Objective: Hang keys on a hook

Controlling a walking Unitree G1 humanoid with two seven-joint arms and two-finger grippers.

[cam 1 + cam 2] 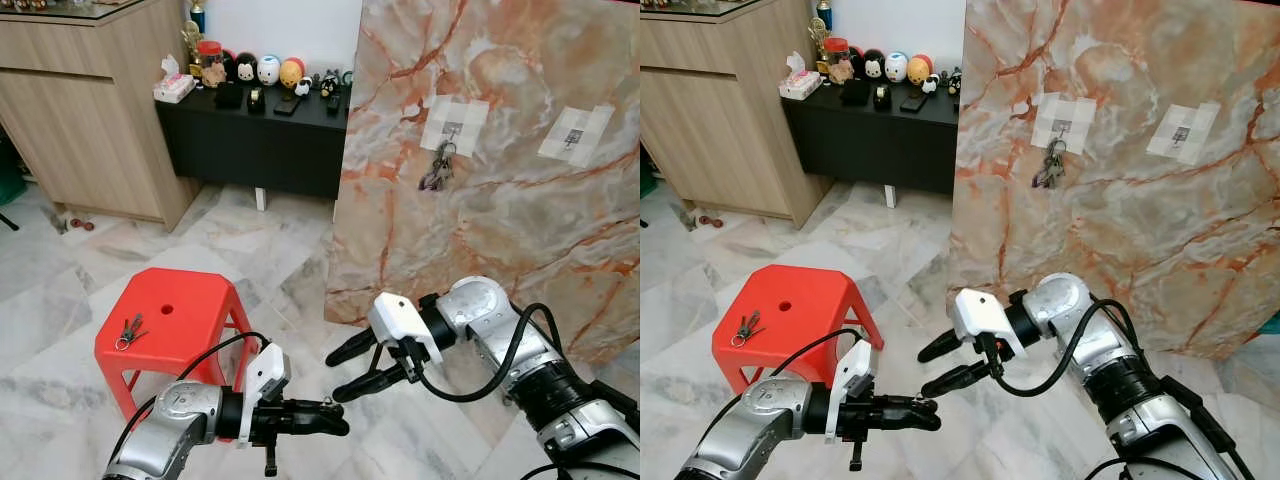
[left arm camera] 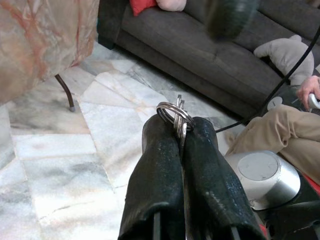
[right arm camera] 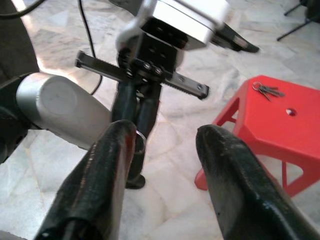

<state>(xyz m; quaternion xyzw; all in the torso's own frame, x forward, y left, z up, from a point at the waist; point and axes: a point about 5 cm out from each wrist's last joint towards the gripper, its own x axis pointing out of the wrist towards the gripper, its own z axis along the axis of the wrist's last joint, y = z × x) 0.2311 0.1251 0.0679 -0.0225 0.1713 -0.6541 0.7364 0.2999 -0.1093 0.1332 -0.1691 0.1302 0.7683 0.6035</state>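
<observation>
The left gripper (image 1: 335,418), jaws pinched together on a silver key ring with its keys (image 2: 176,116), hung low over the marble floor beside the red plastic stool (image 1: 175,330). The right gripper (image 1: 350,372) faced it, jaws wide and empty. A clean handover likely required presenting the ring outward, then carrying it to the vacant hook (image 1: 574,138) on the veined marble panel (image 1: 500,220).

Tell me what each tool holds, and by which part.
Left tool: shut on a key ring, gripped by the keys. Right tool: open, holding nothing.
</observation>
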